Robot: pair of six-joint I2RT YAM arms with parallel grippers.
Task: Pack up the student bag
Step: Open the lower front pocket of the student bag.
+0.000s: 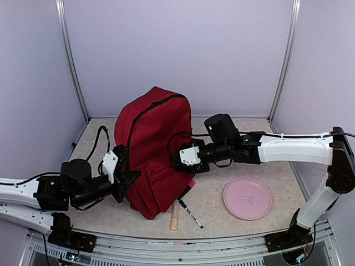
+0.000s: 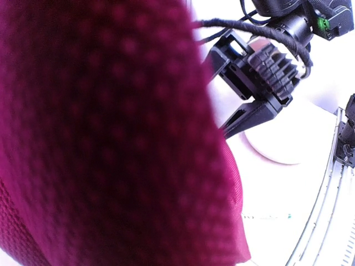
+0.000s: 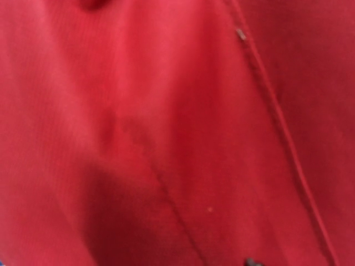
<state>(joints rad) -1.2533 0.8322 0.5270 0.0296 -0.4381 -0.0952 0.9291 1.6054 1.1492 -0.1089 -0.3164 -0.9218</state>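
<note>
- Stretching between pale lilac walls [image 1: 183, 50] and slim metal corner posts [image 1: 72, 61], a beige speckled tabletop [image 1: 277, 166] is carrying everything in the top view.
- The student bag [image 1: 152, 149] is sitting left of the table's middle, between the two arms.
- It is standing on its base with its long axis running upward. Its rounded top is pointing up toward the back wall, and a black zipper [image 1: 133, 124] is arcing over that top.
- The left gripper [image 1: 126, 180] is pressing against the bag's lower left side with its jaws together. Whether fabric is pinched between them is not showing.
- The right gripper [image 1: 175, 158] is pushing into the bag's right side. Red cloth is filling its wrist view, so I cannot tell how its jaws are standing.
- A pink plate [image 1: 247, 198] is lying well to the right of the bag.
- A marker [image 1: 191, 213] and a pale tube [image 1: 174, 216] are lying just in front of the bag's base, near the table's front edge.
</note>
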